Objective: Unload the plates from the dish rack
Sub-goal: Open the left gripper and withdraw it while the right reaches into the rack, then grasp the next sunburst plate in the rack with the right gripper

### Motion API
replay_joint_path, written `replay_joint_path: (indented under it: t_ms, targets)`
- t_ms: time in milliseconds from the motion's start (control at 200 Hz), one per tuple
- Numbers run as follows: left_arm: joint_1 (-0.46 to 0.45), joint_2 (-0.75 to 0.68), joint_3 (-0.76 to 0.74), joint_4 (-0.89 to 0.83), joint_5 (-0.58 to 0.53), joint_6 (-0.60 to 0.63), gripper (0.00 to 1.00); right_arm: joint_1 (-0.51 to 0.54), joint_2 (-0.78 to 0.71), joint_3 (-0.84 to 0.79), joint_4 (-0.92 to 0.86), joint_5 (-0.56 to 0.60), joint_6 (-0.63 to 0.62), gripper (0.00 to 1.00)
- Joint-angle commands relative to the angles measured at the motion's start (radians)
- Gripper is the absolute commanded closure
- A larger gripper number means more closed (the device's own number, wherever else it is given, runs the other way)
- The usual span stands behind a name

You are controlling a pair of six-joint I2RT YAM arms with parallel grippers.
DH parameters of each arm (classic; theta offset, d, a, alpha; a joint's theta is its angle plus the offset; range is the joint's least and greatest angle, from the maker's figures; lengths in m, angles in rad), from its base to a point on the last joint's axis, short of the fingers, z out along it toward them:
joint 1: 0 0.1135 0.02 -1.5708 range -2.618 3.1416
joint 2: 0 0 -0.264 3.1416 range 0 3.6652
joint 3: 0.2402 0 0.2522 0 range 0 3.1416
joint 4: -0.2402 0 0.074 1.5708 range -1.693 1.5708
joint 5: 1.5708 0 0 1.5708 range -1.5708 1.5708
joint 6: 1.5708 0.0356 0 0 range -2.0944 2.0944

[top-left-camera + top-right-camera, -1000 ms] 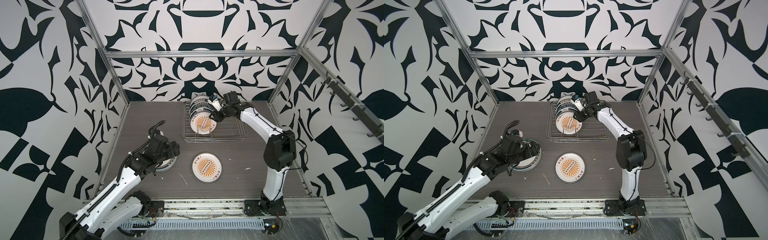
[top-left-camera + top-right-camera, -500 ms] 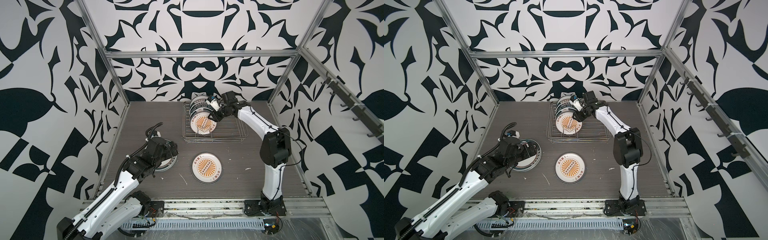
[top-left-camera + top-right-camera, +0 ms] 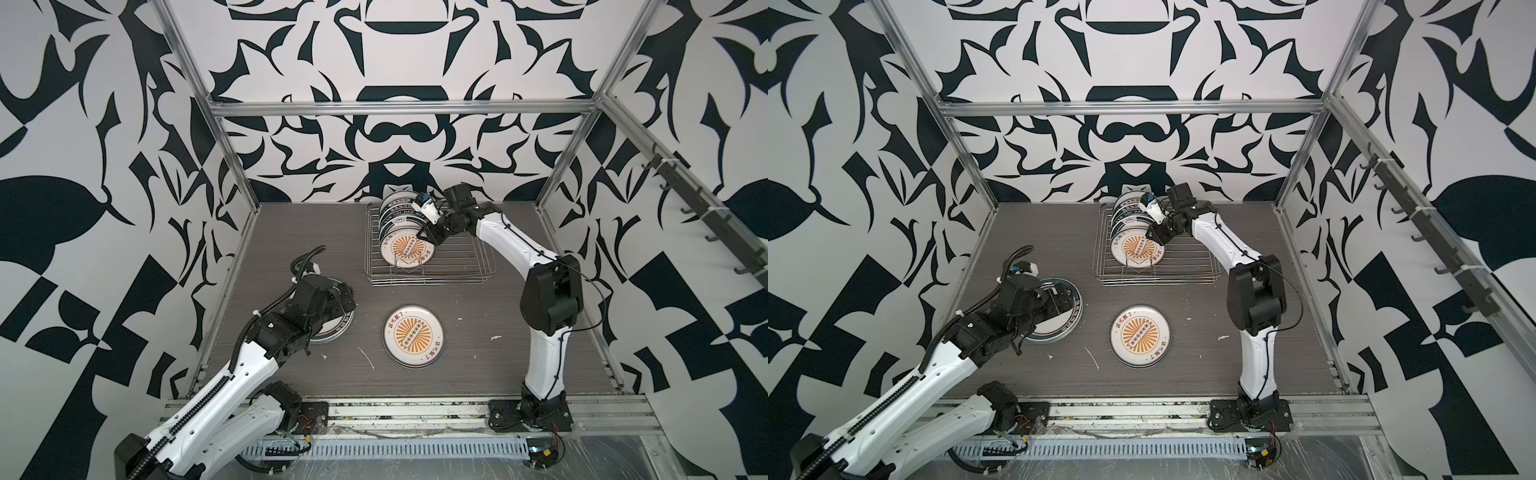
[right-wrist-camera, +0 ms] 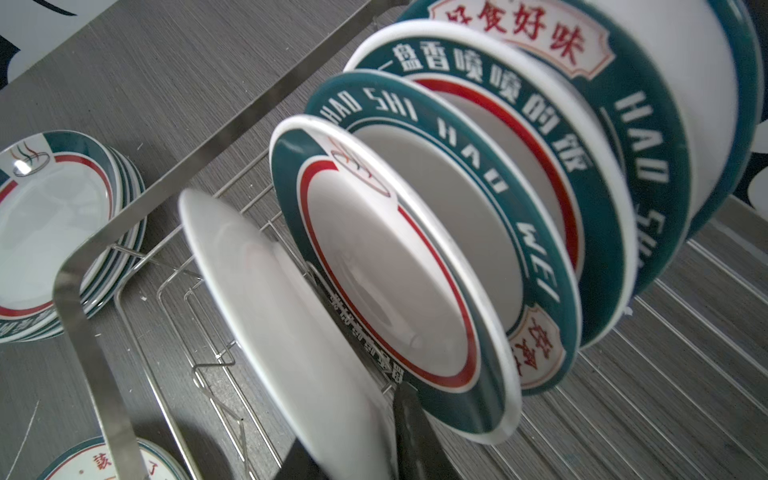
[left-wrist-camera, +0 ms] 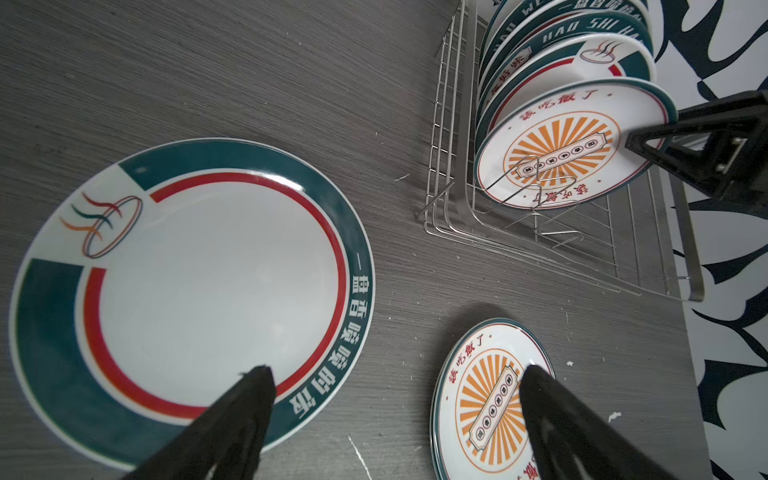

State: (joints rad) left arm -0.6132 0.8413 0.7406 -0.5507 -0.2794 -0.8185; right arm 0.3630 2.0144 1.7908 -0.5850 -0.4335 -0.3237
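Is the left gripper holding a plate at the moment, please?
No, the left gripper stands wide open, and the teal-rimmed plate below it lies flat on the table, ungripped.

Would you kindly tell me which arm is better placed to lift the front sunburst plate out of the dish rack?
The right: the right gripper straddles the rim of the sunburst plate at the front of the dish rack. The left gripper hangs open over the teal-rimmed plates, away from it.

Left arm (image 3: pixel 249 361) covered most of the teal-rimmed stack (image 3: pixel 338 328) in both top views. In the right wrist view the front plate (image 4: pixel 282 316) was blurred and cut by the frame edge. The fingers (image 4: pixel 411 436) of the right gripper (image 4: pixel 349 424) were mostly out of frame. Rear rack plates (image 3: pixel 395 205) overlapped, so their count was unreadable.
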Motion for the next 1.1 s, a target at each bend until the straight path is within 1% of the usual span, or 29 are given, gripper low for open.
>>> replay_joint_path:
  t_ms: [0,70,115,205,300,415,530,690,775,1095]
  targets:
    - [0.004,-0.009,-0.024,0.004,-0.02,-0.008,0.04,0.008,-0.055,-0.007,-0.022,-0.037,-0.011,0.76]
    - [0.004,-0.003,-0.022,0.008,-0.016,-0.008,0.04,0.008,-0.055,-0.008,-0.029,-0.024,-0.018,0.79]
    - [0.004,0.002,-0.022,0.009,-0.012,-0.008,0.04,0.008,-0.053,-0.008,-0.032,-0.019,-0.023,0.82]
    - [0.004,0.011,-0.02,0.009,-0.007,-0.01,0.04,0.009,-0.052,-0.013,-0.03,-0.012,-0.028,0.86]
    - [0.004,0.022,-0.018,0.009,-0.004,-0.01,0.03,0.008,-0.051,-0.009,-0.03,0.004,-0.032,0.87]
    - [0.004,0.031,-0.018,0.017,0.003,-0.011,0.04,0.008,-0.055,-0.007,-0.028,0.013,-0.037,0.91]
    - [0.004,0.044,-0.019,0.027,0.011,-0.013,0.04,0.008,-0.063,-0.001,-0.028,0.023,-0.039,0.92]
    - [0.004,0.062,-0.014,0.041,0.021,-0.014,0.04,0.009,-0.08,0.01,-0.024,0.052,-0.049,0.98]
    - [0.004,0.07,-0.013,0.046,0.026,-0.014,0.03,0.008,-0.088,0.016,-0.017,0.079,-0.05,1.0]
    - [0.006,0.074,-0.016,0.061,0.041,-0.027,0.03,0.008,-0.144,-0.008,0.023,0.15,-0.063,1.0]
